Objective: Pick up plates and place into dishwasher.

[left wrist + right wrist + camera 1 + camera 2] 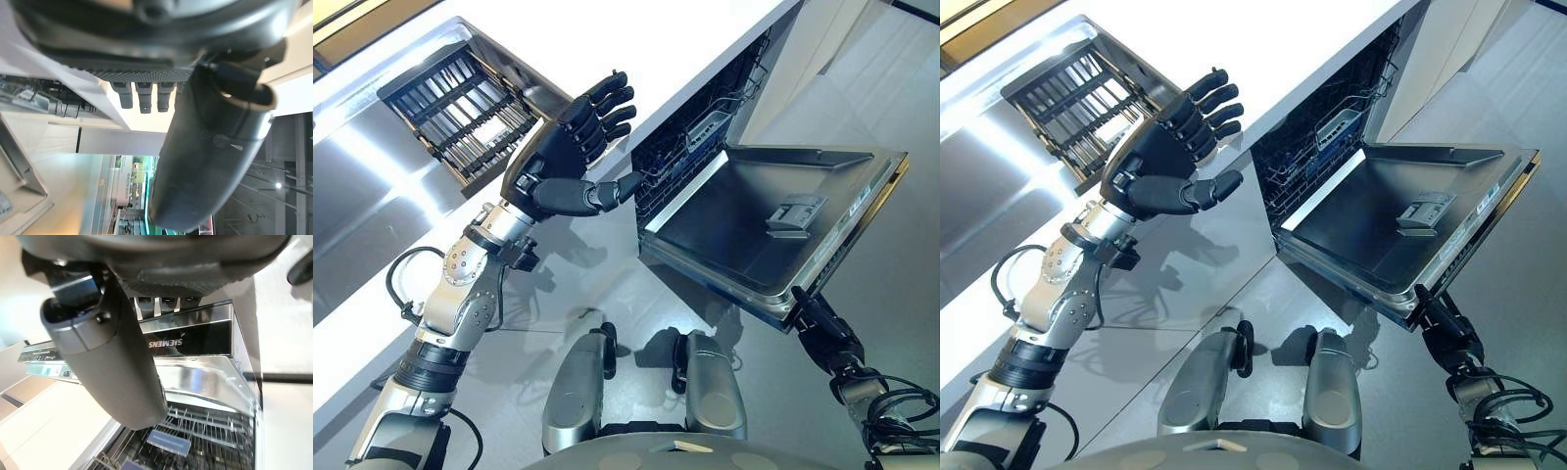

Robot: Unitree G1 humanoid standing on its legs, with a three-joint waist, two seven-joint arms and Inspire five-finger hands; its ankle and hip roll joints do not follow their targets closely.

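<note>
Beside the counter's front edge, the left hand (570, 147) is hovering raised, fingers spread straight and thumb stretched out toward the dishwasher (705, 127), gripping nothing. That dishwasher is sitting open under the white counter (636, 49), its steel door (754, 220) tilted partway up, its wire racks (1317, 147) showing inside the opening. At the door's outer front edge, the right hand (815, 318) is reaching up from below; its wrist view is showing the fingers (168, 303) lying against the door's dark control strip (195, 335), though whether they are curling round the edge cannot be told. Near the counter's far left end, a dark slatted rack (460, 108) is sitting in a steel recess. Any plates are out of sight.
</note>
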